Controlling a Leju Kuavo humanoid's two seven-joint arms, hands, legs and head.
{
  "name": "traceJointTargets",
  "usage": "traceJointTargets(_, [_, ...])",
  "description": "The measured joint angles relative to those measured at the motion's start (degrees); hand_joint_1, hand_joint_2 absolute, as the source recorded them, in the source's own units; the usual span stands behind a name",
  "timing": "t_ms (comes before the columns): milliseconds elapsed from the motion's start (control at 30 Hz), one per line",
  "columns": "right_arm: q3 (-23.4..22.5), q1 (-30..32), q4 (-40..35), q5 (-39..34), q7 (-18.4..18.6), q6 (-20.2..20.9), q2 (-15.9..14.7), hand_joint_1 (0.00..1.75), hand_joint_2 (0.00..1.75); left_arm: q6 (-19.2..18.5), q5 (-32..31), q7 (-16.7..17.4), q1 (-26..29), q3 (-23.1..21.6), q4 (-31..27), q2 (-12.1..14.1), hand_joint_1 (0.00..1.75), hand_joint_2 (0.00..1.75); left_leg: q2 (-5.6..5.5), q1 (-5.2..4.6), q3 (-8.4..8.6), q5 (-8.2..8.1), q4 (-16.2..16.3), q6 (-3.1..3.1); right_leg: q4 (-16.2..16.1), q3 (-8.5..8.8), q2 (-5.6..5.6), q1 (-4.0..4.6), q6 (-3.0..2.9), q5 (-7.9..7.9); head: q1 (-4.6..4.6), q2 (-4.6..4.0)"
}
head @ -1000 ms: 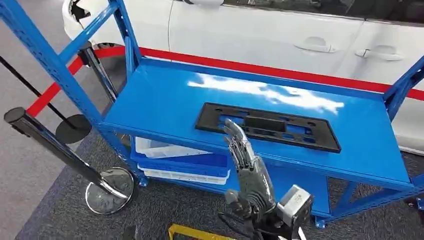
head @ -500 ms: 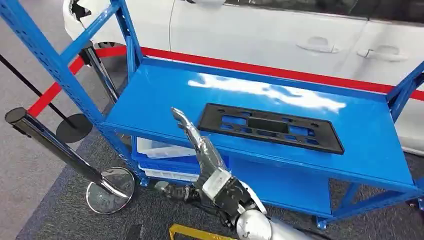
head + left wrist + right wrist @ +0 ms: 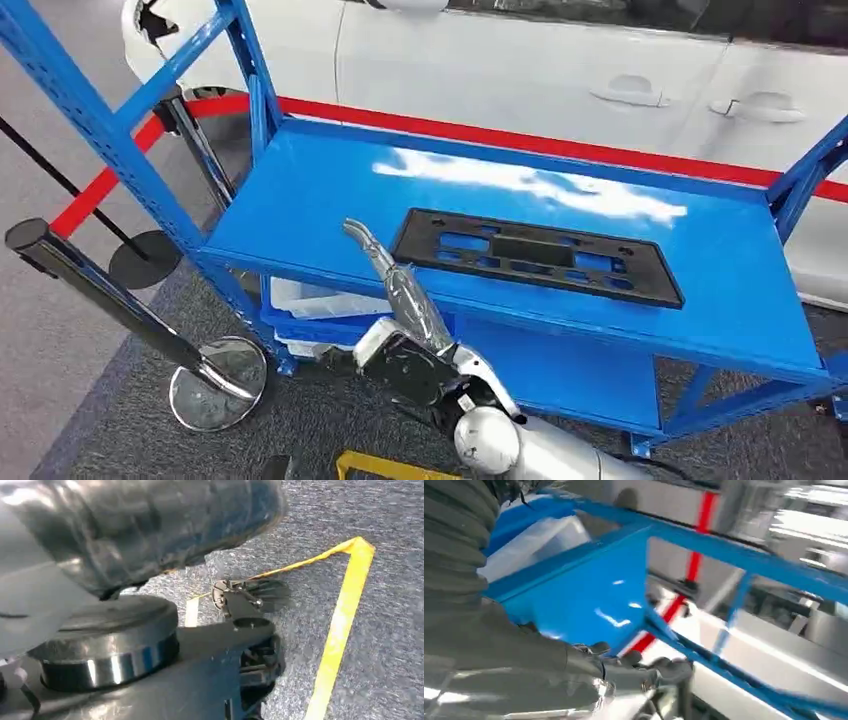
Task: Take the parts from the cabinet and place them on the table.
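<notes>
Setting: blue rack (image 3: 300, 190) beside a white car (image 3: 520, 70), grey carpet below.
Part: black panel (image 3: 537, 255) lies flat on the top shelf, untouched.
Right hand (image 3: 395, 280): raised just left of the panel, fingers (image 3: 362, 238) extended, grasping nothing.
Risk: a sideways reach could shove the panel along the slick shelf or knock the fingers on the shelf edge.
Left hand: state cannot be told; its wrist view looks at floor.
Unclear: right wrist view is blurred; the lower bins (image 3: 330, 300) seem partly hidden.

Glossy blue metal shelf (image 3: 330, 190), seemingly matt black plastic part (image 3: 536, 255)
</notes>
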Motion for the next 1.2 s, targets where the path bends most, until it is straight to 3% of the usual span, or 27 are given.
traceJointTargets(67, [0.2,-0.7,1.8,1.6,1.4,0.0,0.0,0.0,1.75,0.0,0.2,0.8,0.1,0.0,0.0,0.0,0.0,0.0,0.01,0.05,0.12,0.22,-0.4,0.76,-0.1,0.13,0.01,-0.05,0.58,-0.05,-0.02,0.0])
traceJointTargets(100, [0.5,-1.2,3.0,2.8,2.7,0.0,0.0,0.0,1.75,0.0,0.2,1.3,0.1,-0.1,0.0,-0.1,0.0,0.0,0.09,0.26,0.36,0.41,-0.7,1.12,1.8,-0.77,-0.32,-0.31,0.82,-0.86,0.04,0.0])
traceJointTargets(133, [0.6,-2.0,4.2,4.0,3.8,0.0,0.0,0.0,1.75,0.1,0.3,1.7,0.1,-0.1,0.0,0.0,0.0,0.0,0.11,0.24,0.5,0.35,-0.8,1.49,4.5,-1.68,-0.31,-0.07,1.0,-2.54,0.24,0.0])
traceJointTargets(200, [0.7,-3.4,7.1,6.4,6.5,-0.3,-0.1,0.0,1.75,0.0,0.3,2.3,0.0,-0.1,0.0,0.0,0.0,0.0,0.14,0.02,0.44,0.35,-0.8,1.85,13.1,-5.63,-0.28,-0.12,1.19,-6.87,0.28,0.0])
traceJointTargets(233, [0.8,-3.7,8.6,7.3,7.5,-0.2,-0.2,0.0,1.75,0.0,0.3,2.6,0.1,-0.2,0.0,0.1,0.0,0.0,0.14,-0.06,0.43,0.32,-0.8,1.89,16.4,-7.29,-0.28,-0.11,1.25,-7.93,0.31,0.0])
traceJointTargets(267, [0.9,-4.0,10.2,7.8,8.5,-0.2,-0.3,0.0,1.75,0.0,0.2,2.9,0.1,-0.2,0.0,0.1,0.0,0.0,0.12,-0.1,0.44,0.3,-0.7,1.92,17.8,-8.17,-0.28,-0.11,1.23,-7.93,0.31,0.0])
traceJointTargets(300, [0.9,-4.4,11.7,8.2,9.4,-0.2,-0.6,0.0,1.75,0.0,0.2,3.1,0.1,-0.2,0.0,0.2,0.0,0.0,0.04,-0.11,0.47,0.29,-0.7,1.92,16.4,-7.76,-0.28,-0.1,1.13,-6.34,0.31,0.0])
traceJointTargets(333, [0.9,-4.9,13.3,8.7,10.1,-0.2,-1.0,0.0,1.75,0.2,0.2,3.2,0.1,-0.2,0.0,0.2,0.0,0.0,-0.05,-0.12,0.48,0.24,-0.6,1.91,12.6,-6.2,-0.28,-0.09,0.93,-3.82,0.31,0.0])
traceJointTargets(400, [0.9,-6.4,15.8,9.0,10.4,-0.2,-1.7,0.0,1.75,0.3,0.3,3.2,0.1,-0.2,0.0,0.4,0.0,0.0,-0.1,-0.15,0.56,0.03,-0.3,1.72,2.4,-1.67,-0.3,-0.01,0.27,1.2,0.33,0.0])
traceJointTargets(433, [0.9,-6.9,17.0,9.2,10.4,-0.1,-2.0,0.0,1.75,0.3,0.3,3.2,0.2,-0.2,0.0,0.5,0.0,0.0,-0.04,-0.27,0.38,-0.01,-0.2,1.55,1.1,-0.93,-0.35,0.16,-0.04,0.19,0.24,0.0])
traceJointTargets(533, [0.9,-7.3,19.6,10.8,12.2,-0.5,-2.5,0.0,1.75,0.4,0.3,3.3,0.2,-0.2,0.0,0.8,0.0,0.0,0.1,-0.31,0.18,0.29,-0.5,0.81,0.4,-1.04,-0.09,0.61,-0.27,0.55,0.31,0.0])
traceJointTargets(600, [0.9,-7.7,21.0,13.8,15.7,-1.2,-2.9,0.0,1.75,0.5,-0.1,3.6,0.2,-0.2,0.0,1.2,0.0,0.0,0.16,-0.38,-0.17,-0.13,-0.1,0.26,-0.4,-0.65,-0.17,-0.14,-1.02,1.13,0.24,0.0])
traceJointTargets(633, [0.9,-8.2,21.9,15.3,17.4,-1.6,-3.3,0.0,1.75,0.5,-0.3,3.8,0.1,-0.3,0.0,1.4,0.0,0.0,0.18,-0.35,-0.73,-1.42,1.6,0.05,-0.5,-0.59,-0.19,-0.16,-1.25,1.18,0.2,0.0])
traceJointTargets(733, [0.9,-8.9,24.3,19.0,21.5,-2.6,-5.4,0.0,1.75,0.3,-0.9,4.4,0.2,-0.4,0.0,1.9,0.0,0.0,0.19,-0.07,-6.94,-7.11,14.4,-0.61,-0.4,-0.62,-0.37,-0.1,-1.53,1.13,0.07,0.0])
traceJointTargets(767, [0.9,-8.8,24.9,19.9,23.0,-2.6,-6.3,0.0,1.75,0.2,-1.0,4.7,0.3,-0.6,0.0,2.1,0.0,0.0,0.19,-0.05,-8.23,-7.41,16.9,-0.77,-0.4,-0.63,-0.36,-0.08,-1.54,1.12,0.0,0.0])
traceJointTargets(800, [0.9,-8.7,25.2,20.6,24.3,-2.7,-7.2,0.0,1.75,0.1,-1.2,4.9,0.4,-0.7,0.0,2.3,0.0,0.0,0.2,-0.02,-8.1,-6.41,16.5,-0.8,-0.3,-0.6,-0.32,-0.08,-1.53,1.1,0.04,0.0])
traceJointTargets(833, [0.9,-8.6,25.3,21.3,25.5,-2.8,-8.2,0.0,1.75,0.0,-1.5,5.2,0.4,-0.8,0.0,2.5,0.0,0.0,0.2,0.0,-6.85,-4.46,13.8,-0.71,-0.3,-0.57,-0.19,-0.09,-1.48,1.06,0.0,0.0])
traceJointTargets(900, [0.2,-8.4,25.4,22.8,28.0,-3.3,-10.5,0.0,1.75,-0.6,-2.1,5.5,0.4,-0.9,0.0,2.8,0.0,0.0,0.2,-0.01,-1.51,0.66,3.3,-0.2,0.0,-0.37,0.01,-0.1,-1.1,0.77,0.0,0.0])
traceJointTargets(967, [-0.6,-8.0,25.3,24.4,30.1,-3.2,-13.2,0.0,1.75,-1.1,-2.3,5.7,0.3,-1.2,0.0,2.9,0.0,0.0,0.11,-0.35,0.31,0.08,-0.3,0.38,0.3,-0.64,-0.01,0.29,-0.54,0.5,0.09,0.0])
traceJointTargets(1067, [-1.7,-6.5,24.3,25.9,33.3,-1.3,-16.9,0.0,1.75,-1.9,-2.7,5.7,0.4,-1.2,0.0,3.0,0.0,0.0,0.1,-0.39,0.25,0.04,-0.1,1.12,-0.3,-0.29,0.01,0.29,0.39,0.67,0.13,0.0])
traceJointTargets(1100, [-2.2,-6.0,23.9,26.3,34.0,-0.7,-18.3,0.0,1.75,-2.1,-2.8,5.7,0.4,-1.3,0.0,2.9,0.0,0.0,0.14,-0.11,0.63,0.34,-0.8,1.63,-0.1,-0.3,0.08,0.2,0.85,0.3,0.09,0.0])
traceJointTargets(1133, [-2.6,-5.5,23.5,26.7,34.4,-0.3,-19.2,0.0,1.75,-2.1,-3.0,5.7,0.4,-1.3,0.0,2.9,0.0,0.0,0.16,-0.05,0.88,0.46,-1.1,1.88,1.0,-0.76,0.01,-0.06,1.02,-0.64,0.17,0.0])
traceJointTargets(1200, [-3.1,-4.9,22.9,27.6,35.4,0.8,-20.9,0.0,1.75,-2.1,-3.1,5.6,0.2,-1.3,0.0,2.9,0.0,0.0,0.24,-0.11,0.83,0.42,-1.1,2.36,8.8,-4.37,-0.01,-0.07,1.27,-4.92,0.18,0.0])
